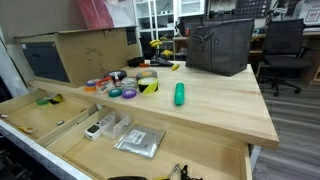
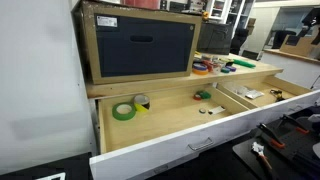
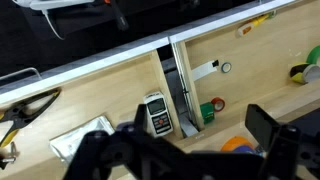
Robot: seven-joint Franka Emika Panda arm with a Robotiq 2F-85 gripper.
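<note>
Tool [image 3: 180, 146], jaws wide, above drawer divider [image 3: 171, 72]

A wooden workbench [image 1: 220, 110] with open drawers [image 2: 170, 122] is standing below the gripper [image 3: 185, 150]. Beyond it, black office chairs [image 1: 285, 50] are sitting on grey flooring [image 1: 295, 125]. A white wall [image 2: 35, 90] is flanking the workbench.

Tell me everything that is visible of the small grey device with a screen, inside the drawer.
The small grey device looks plastic and oblong, with a screen near one end and buttons beneath it. It lies flat, face up, on the wooden drawer floor, close beside the divider; whether they touch is unclear.
</note>
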